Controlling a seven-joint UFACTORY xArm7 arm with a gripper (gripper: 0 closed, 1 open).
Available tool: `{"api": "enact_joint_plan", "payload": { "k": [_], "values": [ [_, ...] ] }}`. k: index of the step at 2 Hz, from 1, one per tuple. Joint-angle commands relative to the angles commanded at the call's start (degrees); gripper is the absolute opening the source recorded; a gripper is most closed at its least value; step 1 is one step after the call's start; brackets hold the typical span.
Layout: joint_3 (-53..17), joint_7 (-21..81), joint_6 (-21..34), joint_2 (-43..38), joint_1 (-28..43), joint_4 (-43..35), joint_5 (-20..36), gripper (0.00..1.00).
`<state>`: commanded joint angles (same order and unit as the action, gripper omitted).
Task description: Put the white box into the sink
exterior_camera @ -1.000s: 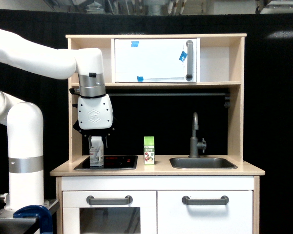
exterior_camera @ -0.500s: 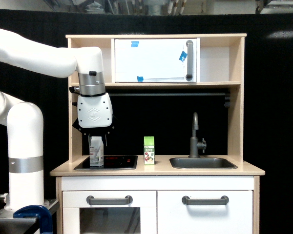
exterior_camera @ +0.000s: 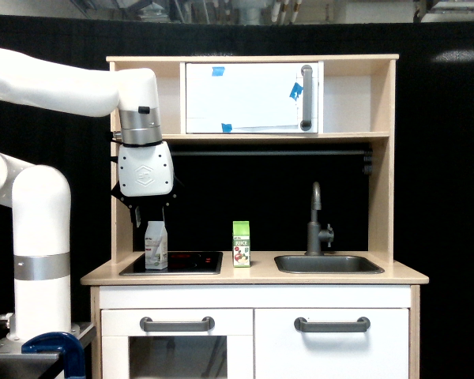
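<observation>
— So, from the exterior view, where is the white box (exterior_camera: pixel 156 245)?

— Standing upright on the black stovetop (exterior_camera: pixel 174 262), toward that view's left, near the play kitchen's side post. It rests on the surface, not lifted.

— And the gripper (exterior_camera: pixel 151 215)?

— Directly above the box, pointing down. Its dark fingers (exterior_camera: pixel 140 214) hang just over the gabled top; the gap between them is wide: they are parted, but I cannot tell whether they touch the carton.

— What about the sink (exterior_camera: pixel 329 264)?

— Set into the wooden counter (exterior_camera: pixel 253 275) at the view's right, a shallow dark basin with the faucet (exterior_camera: pixel 317 221) rising behind it. It is well apart from the box.

— Anything between them?

— A green juice carton (exterior_camera: pixel 241 243) stands upright on the counter, just beside the stovetop's right edge. Above, a white cabinet door (exterior_camera: pixel 251 97) carries bits of blue tape (exterior_camera: pixel 296 90).
</observation>
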<state>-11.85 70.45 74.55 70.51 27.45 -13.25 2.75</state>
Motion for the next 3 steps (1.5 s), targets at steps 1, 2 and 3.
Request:
{"api": "enact_joint_plan", "payload": {
  "k": [1, 2, 3],
  "values": [
    [3.9, -4.1, -5.6, -1.6, 3.8, 3.1, 3.2, 1.00],
    [7.4, -8.0, -10.6, -5.2, 8.0, 3.6, 6.1, 1.00],
    [9.2, -10.0, -16.3, -9.5, 10.7, 4.5, 7.8, 1.00]
  ]
}}
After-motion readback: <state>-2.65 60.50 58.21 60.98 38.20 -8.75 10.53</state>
